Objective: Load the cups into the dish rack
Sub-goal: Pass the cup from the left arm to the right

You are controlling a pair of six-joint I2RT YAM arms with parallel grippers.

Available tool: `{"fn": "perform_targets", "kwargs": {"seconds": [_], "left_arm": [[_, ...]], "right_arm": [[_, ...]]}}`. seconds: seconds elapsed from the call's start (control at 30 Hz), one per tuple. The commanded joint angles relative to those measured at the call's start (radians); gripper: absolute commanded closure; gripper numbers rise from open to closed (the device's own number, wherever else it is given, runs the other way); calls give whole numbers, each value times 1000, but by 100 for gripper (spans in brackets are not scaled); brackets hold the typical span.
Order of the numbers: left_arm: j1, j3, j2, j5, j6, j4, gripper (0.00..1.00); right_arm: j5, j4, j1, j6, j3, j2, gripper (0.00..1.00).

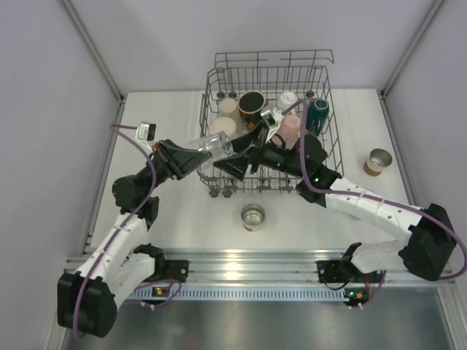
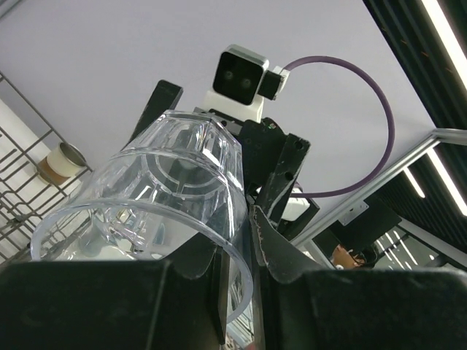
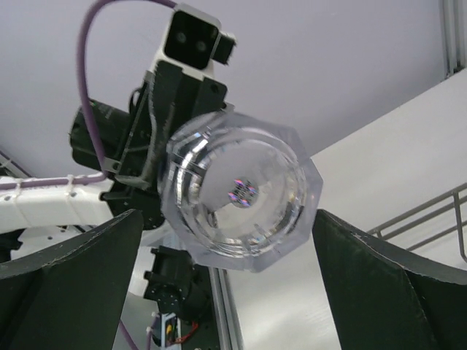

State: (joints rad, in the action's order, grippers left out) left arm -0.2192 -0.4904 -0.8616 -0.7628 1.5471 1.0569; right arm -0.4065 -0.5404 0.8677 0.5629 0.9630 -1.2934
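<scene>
A clear cup (image 1: 216,146) lies sideways in the air over the front left corner of the dish rack (image 1: 330,149). My left gripper (image 1: 195,157) is shut on its rim (image 2: 241,251), one finger inside and one outside. My right gripper (image 1: 232,162) faces the cup's base (image 3: 241,193) and stands wide open (image 3: 230,281), fingers (image 3: 73,284) apart from the glass. Two cream cups (image 1: 228,108), a black cup with a tan pattern outside, a white cup (image 1: 287,98), a pink cup (image 1: 290,130) and a dark green cup (image 1: 317,113) sit in the rack.
A shiny steel cup (image 1: 252,216) stands on the table in front of the rack. A brown-banded cup (image 1: 378,161) stands to the rack's right, also in the left wrist view (image 2: 60,162). Walls close in the table on both sides.
</scene>
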Motion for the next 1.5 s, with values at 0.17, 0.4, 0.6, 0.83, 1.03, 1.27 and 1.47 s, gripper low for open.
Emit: {"fn": "perform_targets", "kwargs": {"seconds": [0.17,0.4,0.6,0.83,1.03,1.27,1.47], "left_arm": [[-45,7,-20,10,21,250,100],[-91,-7,-19,-9,-35,253,100],[-105,9,-36,-15,-58,253,100],[-108,36,-53,10,-84,253,56],[-108,62,-44,40,-131,211,22],[-108,35,70,74,-330,-158,4],[-108,24,114,132,-441,-352,2]], "right_arm": [[15,-127,20,26,13,66,0],[-2,-142,25,55,23,52,2],[-15,-156,27,69,20,59,50],[-3,-104,27,60,-1,88,100],[122,43,22,-53,3,157,100],[235,207,-21,-133,17,204,100],[293,307,-76,-187,32,207,100]]}}
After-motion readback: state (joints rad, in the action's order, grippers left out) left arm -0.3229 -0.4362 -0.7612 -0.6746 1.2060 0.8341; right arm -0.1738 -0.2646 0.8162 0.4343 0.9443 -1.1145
